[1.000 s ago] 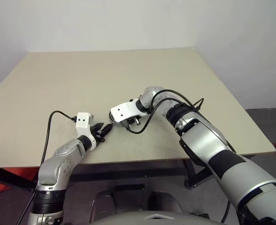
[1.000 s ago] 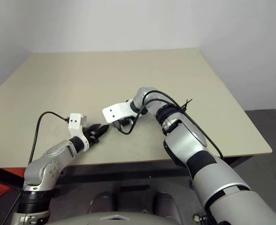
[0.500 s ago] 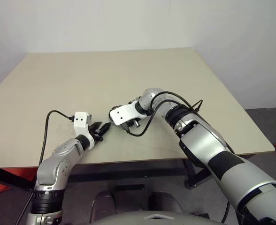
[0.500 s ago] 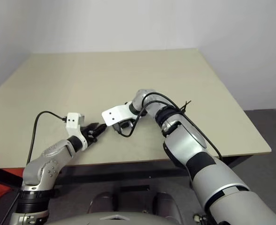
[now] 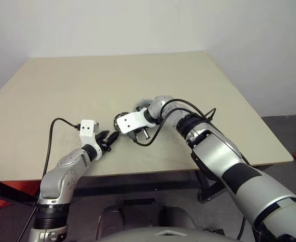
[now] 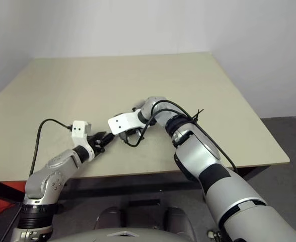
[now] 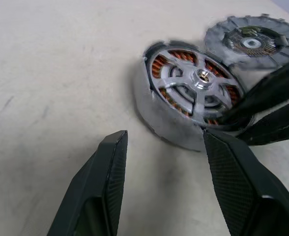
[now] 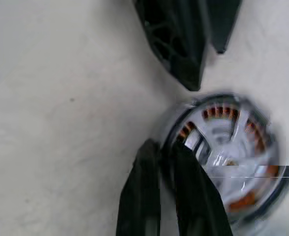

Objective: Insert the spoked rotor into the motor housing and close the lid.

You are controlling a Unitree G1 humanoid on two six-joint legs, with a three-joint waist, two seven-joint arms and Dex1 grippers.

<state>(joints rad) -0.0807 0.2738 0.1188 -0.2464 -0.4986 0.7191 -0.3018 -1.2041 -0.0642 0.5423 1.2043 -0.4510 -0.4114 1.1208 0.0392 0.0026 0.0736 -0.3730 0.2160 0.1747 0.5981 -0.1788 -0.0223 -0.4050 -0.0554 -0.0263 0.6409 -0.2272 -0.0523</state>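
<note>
- Two grippers meet near the front edge of the table in the left eye view: the left gripper points at the right gripper, which angles down from the other side, with broad bare tabletop beyond them.
- Left wrist view: the left gripper's fingers stand apart with nothing between them. The motor housing lies just ahead of their tips, copper windings up, one black finger of the right gripper touching its near rim. The lid lies flat just beyond the housing, edges close together. Open table spreads to the far side of the fingers.
- Right wrist view: the right gripper's fingers are nearly together, pinching the motor housing's rim wall, one inside, one outside. The left gripper's dark tips hang just past the housing.
</note>
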